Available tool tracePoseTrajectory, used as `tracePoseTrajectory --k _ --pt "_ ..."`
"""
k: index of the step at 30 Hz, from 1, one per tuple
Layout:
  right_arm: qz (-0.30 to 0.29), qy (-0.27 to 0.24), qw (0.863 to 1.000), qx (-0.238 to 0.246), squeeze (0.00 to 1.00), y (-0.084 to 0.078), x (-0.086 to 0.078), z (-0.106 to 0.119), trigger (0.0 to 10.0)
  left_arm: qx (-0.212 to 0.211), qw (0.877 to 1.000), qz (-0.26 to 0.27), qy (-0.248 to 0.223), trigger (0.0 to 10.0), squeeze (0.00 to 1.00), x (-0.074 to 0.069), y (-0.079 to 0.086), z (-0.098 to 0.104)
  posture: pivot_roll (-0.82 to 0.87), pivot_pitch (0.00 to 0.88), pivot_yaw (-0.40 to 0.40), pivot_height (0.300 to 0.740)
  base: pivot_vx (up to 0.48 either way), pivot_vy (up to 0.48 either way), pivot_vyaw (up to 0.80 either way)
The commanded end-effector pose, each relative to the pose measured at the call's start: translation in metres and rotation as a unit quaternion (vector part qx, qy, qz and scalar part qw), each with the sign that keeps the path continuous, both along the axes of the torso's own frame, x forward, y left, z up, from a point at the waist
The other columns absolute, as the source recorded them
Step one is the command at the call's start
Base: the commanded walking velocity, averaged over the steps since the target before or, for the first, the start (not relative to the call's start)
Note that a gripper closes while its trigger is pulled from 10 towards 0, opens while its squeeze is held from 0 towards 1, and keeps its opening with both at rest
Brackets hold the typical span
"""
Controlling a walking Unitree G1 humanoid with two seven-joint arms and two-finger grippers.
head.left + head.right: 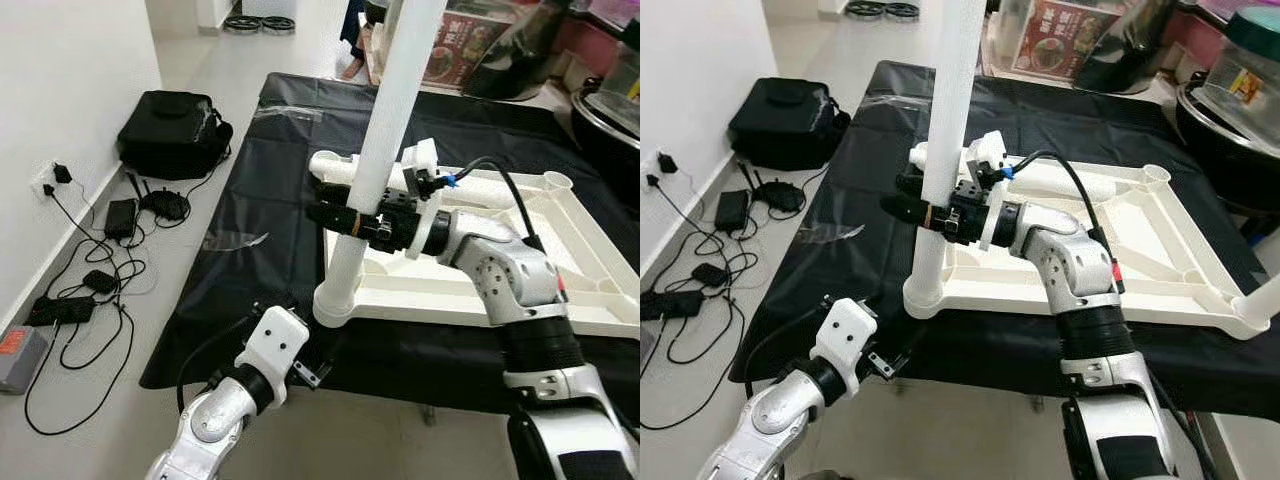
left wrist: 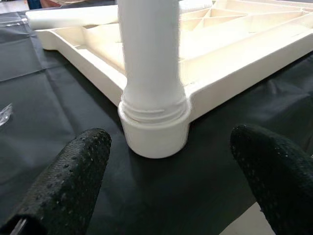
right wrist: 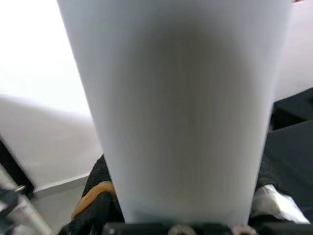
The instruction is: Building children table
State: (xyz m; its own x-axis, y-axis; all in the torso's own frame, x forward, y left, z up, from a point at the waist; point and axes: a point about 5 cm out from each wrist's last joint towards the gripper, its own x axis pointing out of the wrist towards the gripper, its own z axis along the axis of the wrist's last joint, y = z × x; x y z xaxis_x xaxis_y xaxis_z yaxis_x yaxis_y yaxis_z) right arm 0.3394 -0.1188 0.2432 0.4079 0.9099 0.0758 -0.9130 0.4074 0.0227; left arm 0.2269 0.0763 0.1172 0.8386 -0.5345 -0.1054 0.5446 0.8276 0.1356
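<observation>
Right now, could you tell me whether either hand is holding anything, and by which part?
The right hand grips the upright white table leg partway up its shaft, above the corner socket. The left hand is open and holds nothing.

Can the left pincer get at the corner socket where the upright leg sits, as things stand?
Probably yes. The left pincer is open and faces the corner socket across bare black cloth; the right pincer grips the leg higher up.
</observation>
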Motion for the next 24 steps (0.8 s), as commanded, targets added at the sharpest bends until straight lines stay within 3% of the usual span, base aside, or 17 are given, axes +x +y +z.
tracePoseTrajectory --k 1,2,3,4,5,7,9,11,12,13,14,17,18,19,20,21,24 --pt "-0.091 0.014 0.996 -0.001 0.0 -0.011 0.014 -0.003 0.0 0.005 1.0 -0.003 0.007 10.0 0.0 -0.001 -0.001 -0.004 0.13 0.07 -0.103 0.74 0.0 0.0 0.0" --pt "-0.134 0.017 0.991 -0.002 0.0 -0.013 0.02 -0.006 0.0 0.005 1.0 -0.003 0.007 10.0 0.0 -0.001 -0.001 -0.004 0.13 0.07 -0.103 0.74 0.0 0.0 0.0" --pt "-0.287 0.039 0.957 -0.002 0.0 -0.029 0.035 -0.016 0.0 0.005 1.0 -0.003 0.008 10.0 0.0 -0.001 0.0 -0.004 0.12 0.077 -0.096 0.74 0.0 0.0 0.0" --pt "-0.287 0.039 0.957 -0.002 0.0 -0.029 0.035 -0.016 0.0 0.005 1.0 -0.003 0.008 10.0 0.0 -0.001 0.0 -0.004 0.12 0.077 -0.096 0.74 0.0 0.0 0.0" --pt "-0.389 0.057 0.92 -0.004 0.0 -0.041 0.042 -0.024 0.0 0.004 1.0 -0.003 0.008 10.0 0.0 -0.001 0.0 -0.004 0.12 0.077 -0.096 0.74 0.0 0.0 0.0" --pt "-0.389 0.057 0.92 -0.004 0.0 -0.041 0.042 -0.024 0.0 0.004 1.0 -0.003 0.008 10.0 0.0 -0.001 0.0 -0.004 0.12 0.077 -0.096 0.74 0.0 0.0 0.0" --pt "-0.599 0.055 0.799 -0.007 0.0 -0.062 0.031 -0.034 0.0 0.005 1.0 -0.004 0.009 10.0 0.0 0.0 0.0 -0.004 0.12 0.077 -0.096 0.74 0.0 0.0 0.0" --pt "-0.599 0.055 0.799 -0.007 0.0 -0.062 0.031 -0.034 0.0 0.005 1.0 -0.004 0.009 10.0 0.0 0.0 0.0 -0.004 0.12 0.077 -0.096 0.74 0.0 0.0 0.0" --pt "-0.643 0.047 0.764 -0.001 0.0 -0.063 0.022 -0.034 0.0 0.005 1.0 -0.005 0.009 10.0 0.0 0.0 0.0 -0.004 0.12 0.077 -0.096 0.74 0.0 0.0 0.0" --pt "-0.643 0.047 0.764 -0.001 0.0 -0.063 0.022 -0.034 0.0 0.005 1.0 -0.005 0.009 10.0 0.0 0.0 0.0 -0.004 0.12 0.077 -0.096 0.74 0.0 0.0 0.0" --pt "-0.667 0.052 0.743 0.001 0.0 -0.058 0.014 -0.033 0.0 0.005 1.0 -0.006 0.009 10.0 0.0 0.0 -0.001 -0.004 0.13 0.071 -0.098 0.74 0.0 0.0 0.0" --pt "-0.658 0.075 0.749 0.0 0.0 -0.041 0.01 -0.035 0.0 0.006 1.0 -0.006 0.008 10.0 0.0 0.0 -0.001 -0.005 0.13 0.072 -0.101 0.74 0.0 0.0 0.0" --pt "-0.621 0.081 0.78 0.002 0.0 -0.026 0.012 -0.034 10.0 0.006 1.0 -0.006 0.009 10.0 0.0 -0.001 -0.001 -0.005 0.12 0.069 -0.099 0.74 0.0 0.0 0.0" --pt "-0.621 0.081 0.78 0.002 0.0 -0.026 0.012 -0.034 10.0 0.006 1.0 -0.006 0.009 10.0 0.0 -0.001 -0.001 -0.005 0.12 0.069 -0.099 0.74 0.0 0.0 0.0" --pt "-0.593 0.084 0.801 0.005 0.0 -0.017 0.014 -0.033 10.0 0.006 1.0 -0.005 0.009 10.0 0.0 -0.001 -0.001 -0.005 0.12 0.069 -0.1 0.74 0.0 0.0 0.0" --pt "-0.528 0.091 0.844 0.016 0.45 -0.002 0.018 -0.033 10.0 0.005 1.0 -0.006 0.01 10.0 0.0 0.0 -0.002 -0.005 0.12 0.067 -0.102 0.74 0.0 0.0 0.0" --pt "-0.493 0.096 0.865 0.027 0.45 0.008 0.021 -0.034 10.0 0.004 1.0 -0.006 0.01 10.0 0.0 0.0 -0.002 -0.005 0.12 0.066 -0.101 0.74 0.0 0.0 0.0"
